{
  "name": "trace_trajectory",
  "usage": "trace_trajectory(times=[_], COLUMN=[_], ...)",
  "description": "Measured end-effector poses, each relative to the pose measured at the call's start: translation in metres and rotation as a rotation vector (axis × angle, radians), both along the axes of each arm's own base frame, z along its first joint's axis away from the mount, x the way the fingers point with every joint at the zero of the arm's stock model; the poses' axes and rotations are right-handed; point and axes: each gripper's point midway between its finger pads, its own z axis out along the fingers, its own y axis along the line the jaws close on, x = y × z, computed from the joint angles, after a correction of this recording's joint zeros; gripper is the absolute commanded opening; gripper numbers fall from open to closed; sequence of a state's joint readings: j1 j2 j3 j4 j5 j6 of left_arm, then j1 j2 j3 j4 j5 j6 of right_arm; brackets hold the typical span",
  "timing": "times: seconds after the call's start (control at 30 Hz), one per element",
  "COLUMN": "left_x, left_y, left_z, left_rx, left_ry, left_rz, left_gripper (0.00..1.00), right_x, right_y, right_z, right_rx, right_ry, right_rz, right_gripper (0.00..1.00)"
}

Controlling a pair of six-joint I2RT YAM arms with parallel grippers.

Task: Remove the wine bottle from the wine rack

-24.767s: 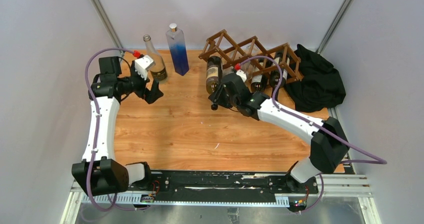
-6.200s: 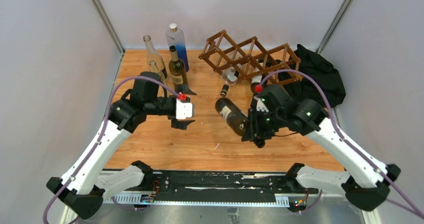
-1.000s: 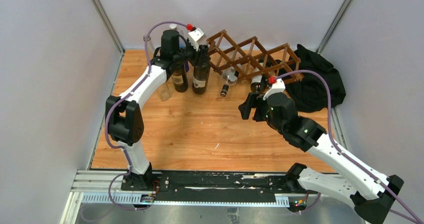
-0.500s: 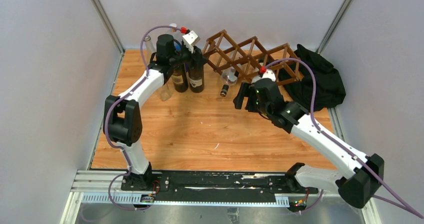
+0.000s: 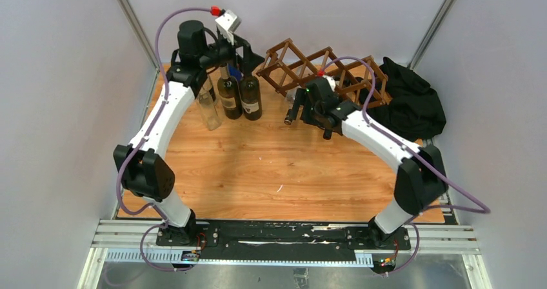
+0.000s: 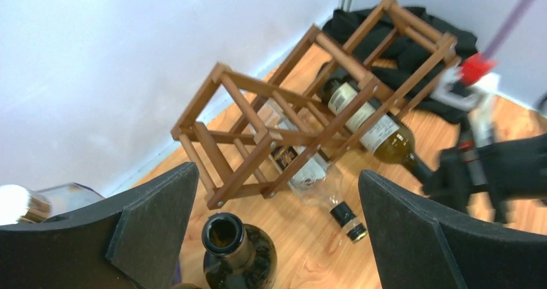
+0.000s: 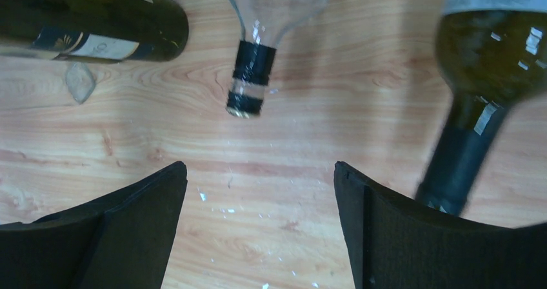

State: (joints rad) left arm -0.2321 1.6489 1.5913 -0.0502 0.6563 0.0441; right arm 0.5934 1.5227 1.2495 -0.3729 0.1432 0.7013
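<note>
The wooden surface (image 5: 258,166) carries everything. The left arm (image 5: 161,115) reaches to the far left corner. The right arm (image 5: 380,134) stretches to the front of the rack (image 5: 309,69), which stands at the far edge with a black cloth (image 5: 413,108) heaped just beside its right end.

Two bottles lie in the rack's lower openings, necks sticking out toward the arms. The green bottle (image 6: 371,124), with a pale label, lies in the opening nearer the cloth. From above the right arm covers most of it. The clear bottle (image 6: 316,173) lies in the next opening to the left, and its black-capped neck (image 5: 291,115) slopes down toward the surface.

Left of the rack stand two dark bottles (image 5: 227,95) (image 5: 250,97), close together. A tall clear one (image 5: 208,107) stands just beside them on the left.

The left fingers (image 6: 155,218) are spread wide and grasp nothing. They hang above the dark bottle nearer the rack, whose open mouth (image 6: 224,232) shows below and between them.

The right fingers (image 7: 387,224) are also released and spread, with only bare surface in the gap. They sit low in front of the rack. The clear bottle's neck points at the gap from beyond it. The green bottle's neck (image 7: 451,166) runs down just beside the outer finger; whether they touch cannot be told.
</note>
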Motion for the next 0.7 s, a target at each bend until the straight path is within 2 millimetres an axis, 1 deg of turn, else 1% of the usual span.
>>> trace_trajectory(times=[0.03,0.1,0.17,0.2,0.37,0.43,0.5,0.6,0.63,0.67,0.7], left_x=[-0.004,-0.013,-0.026,-0.036,-0.083,-0.099,-0.111,-0.127,-0.129,-0.133,-0.137], left_y=[0.002,0.005,0.010,0.014,0.027,0.032,0.037,0.049,0.052,0.056,0.059], left_z=[0.014,0.031,0.041,0.043,0.040,0.038,0.037,0.036,0.036,0.035,0.033], left_rx=[0.007,0.029,0.056,0.075,0.145,0.172,0.194,0.224,0.227,0.233,0.239], left_ry=[0.007,0.012,0.026,0.043,0.127,0.150,0.159,0.165,0.168,0.171,0.177], left_rz=[0.000,0.003,0.005,0.003,-0.014,-0.019,-0.014,0.011,0.017,0.026,0.031], left_gripper=[1.00,1.00,1.00,1.00,1.00,1.00,1.00,1.00,1.00,1.00,1.00], right_x=[0.008,0.021,0.034,0.042,0.061,0.065,0.069,0.078,0.079,0.081,0.083], right_y=[0.005,0.012,0.018,0.020,0.028,0.032,0.035,0.042,0.043,0.044,0.046], right_z=[-0.005,-0.015,-0.027,-0.036,-0.066,-0.075,-0.081,-0.090,-0.091,-0.093,-0.094], right_rx=[-0.002,-0.004,-0.008,-0.013,-0.022,-0.022,-0.018,0.003,0.006,0.012,0.023], right_ry=[0.007,0.020,0.037,0.047,0.089,0.106,0.115,0.121,0.122,0.123,0.121], right_rz=[-0.003,-0.009,-0.017,-0.025,-0.051,-0.060,-0.070,-0.091,-0.093,-0.097,-0.103], right_gripper=[0.85,0.83,0.80,0.79,0.72,0.68,0.65,0.55,0.51,0.44,0.40])
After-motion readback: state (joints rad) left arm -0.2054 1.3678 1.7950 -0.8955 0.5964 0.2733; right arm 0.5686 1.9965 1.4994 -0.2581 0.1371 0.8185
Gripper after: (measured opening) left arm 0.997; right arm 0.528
